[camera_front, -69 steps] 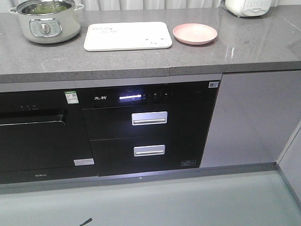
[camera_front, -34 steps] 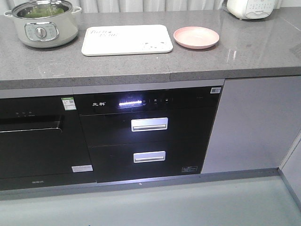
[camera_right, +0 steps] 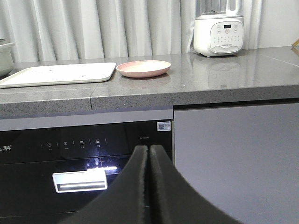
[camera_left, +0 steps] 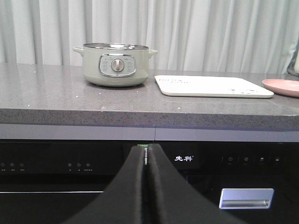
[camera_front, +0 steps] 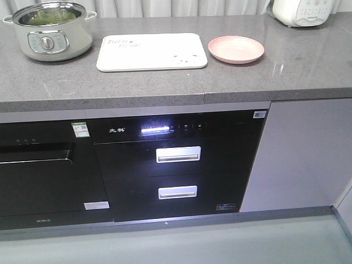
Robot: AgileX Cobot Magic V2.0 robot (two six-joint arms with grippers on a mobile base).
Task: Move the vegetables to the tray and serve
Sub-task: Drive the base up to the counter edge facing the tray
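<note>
- Saw left gripper (camera_left: 146,154) and right gripper (camera_right: 149,149) pinched together, empty, low before the counter (camera_front: 247,77).
- Found vegetables (camera_front: 49,17) lying inside the pot (camera_front: 52,45), just left of the tray (camera_front: 148,55), on the counter.

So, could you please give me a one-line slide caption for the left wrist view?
Shut left gripper facing the counter, where a pot sits beside the empty tray.
</note>
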